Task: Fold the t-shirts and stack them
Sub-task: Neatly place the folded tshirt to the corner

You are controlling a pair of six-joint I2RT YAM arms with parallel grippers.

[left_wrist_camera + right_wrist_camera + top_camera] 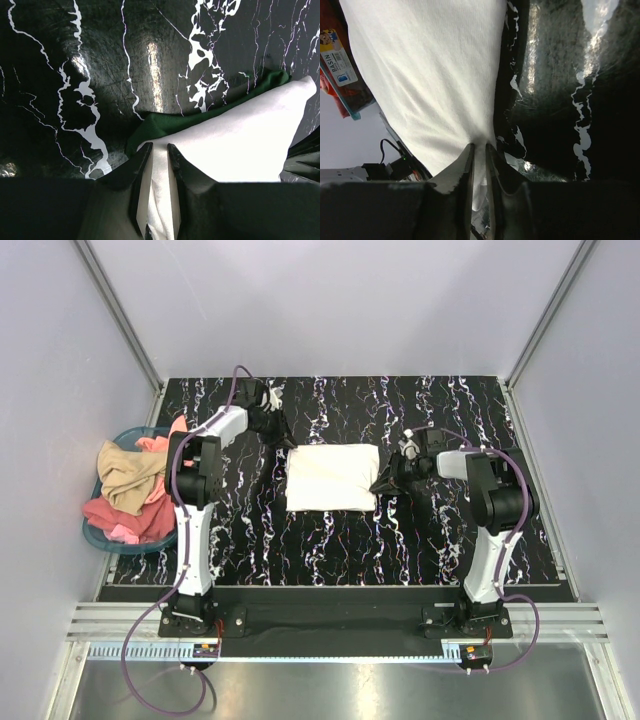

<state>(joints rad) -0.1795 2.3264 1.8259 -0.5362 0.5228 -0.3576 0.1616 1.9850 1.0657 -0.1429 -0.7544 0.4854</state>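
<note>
Centrally, the white shirt (pixel 332 478) lies folded into a rectangle on the black marbled table (pixel 440 540), with the green shirt (pixel 200 120) beneath it (only a dark edge shows, in the left wrist view). Left gripper (pixel 160 148): jaws pinching the white shirt at its far left corner. Right gripper (pixel 480 146): jaws pinching a fold of the white shirt at its right edge. A blue basket (pixel 118 547) of pink and tan clothes sits at the table's left edge.

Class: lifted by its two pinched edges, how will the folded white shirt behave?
Probably floppy: the white shirt puckers where the jaws pinch it, so its middle would likely sag. Likely light, being thin cloth. It might drag the green shirt beneath.
</note>
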